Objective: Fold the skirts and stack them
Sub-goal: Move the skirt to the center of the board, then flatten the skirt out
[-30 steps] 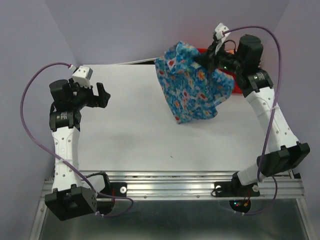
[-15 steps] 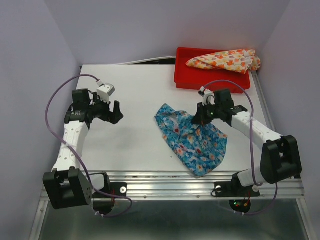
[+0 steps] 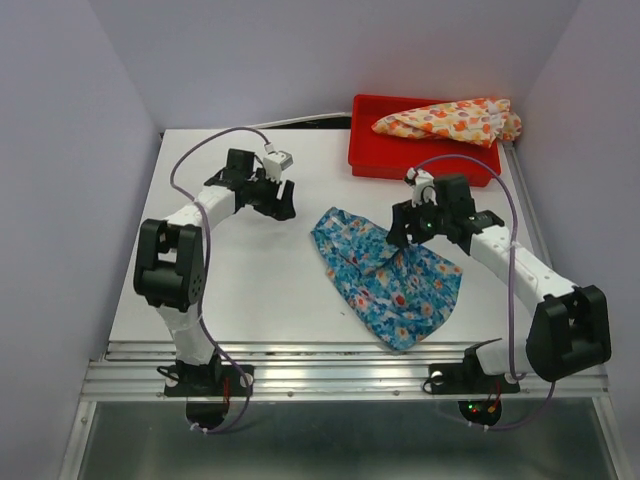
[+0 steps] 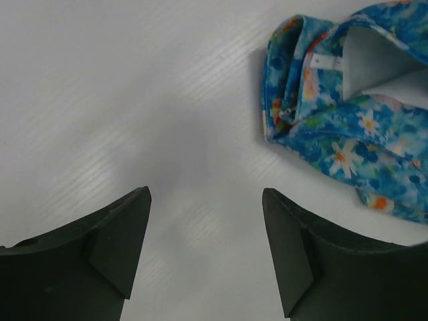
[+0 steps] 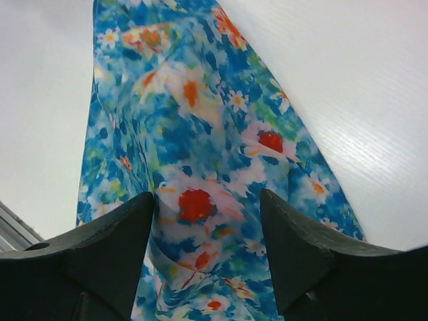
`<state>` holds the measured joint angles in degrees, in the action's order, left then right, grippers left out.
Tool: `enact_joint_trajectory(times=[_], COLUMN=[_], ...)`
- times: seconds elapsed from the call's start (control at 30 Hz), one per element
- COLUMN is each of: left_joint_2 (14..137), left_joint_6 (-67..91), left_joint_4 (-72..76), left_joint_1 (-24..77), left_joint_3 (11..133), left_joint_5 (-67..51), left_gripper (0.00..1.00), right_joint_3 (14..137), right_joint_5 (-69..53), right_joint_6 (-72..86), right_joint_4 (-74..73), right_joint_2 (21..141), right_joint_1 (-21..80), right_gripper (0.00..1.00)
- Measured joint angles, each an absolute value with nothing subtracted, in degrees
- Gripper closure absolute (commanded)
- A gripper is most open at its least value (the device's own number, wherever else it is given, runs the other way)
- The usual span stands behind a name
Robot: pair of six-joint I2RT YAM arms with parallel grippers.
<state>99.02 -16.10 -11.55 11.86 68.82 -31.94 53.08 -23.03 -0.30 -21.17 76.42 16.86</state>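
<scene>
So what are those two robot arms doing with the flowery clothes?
They are meant to fold and stack two little skirts. The blue floral cloth skirt lies crumpled and unfolded on the white table. The right gripper sits just over it, jaws open, with nothing between them. The left gripper, open and empty, hovers over bare table beside the skirt's waistband. The cream-yellow skirt with orange flowers lies in the red plastic tray at the far corner.

Blue floral skirt [image 3: 390,285], red tray [image 3: 365,145]
</scene>
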Motion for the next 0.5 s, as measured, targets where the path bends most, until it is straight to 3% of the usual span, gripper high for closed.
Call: enact_joint_trajectory(times=[0.2,0.5], left_joint_2=[111.94,116.16], left_joint_6=[-9.61,-4.54], left_joint_4=[-9.1,-8.84], left_joint_1=[13.21,15.49], left_joint_3=[79.85,81.25], left_joint_5=[-33.21,-34.76], left_gripper=[0.38,0.48], right_joint_3=[62.54,65.8], right_joint_5=[-23.24,-24.84], right_joint_6=[0.21,4.25], right_joint_4=[-24.01,-24.18], right_joint_2=[79.26,80.86], right_joint_1=[16.86,20.16], right_gripper=[0.27,0.45])
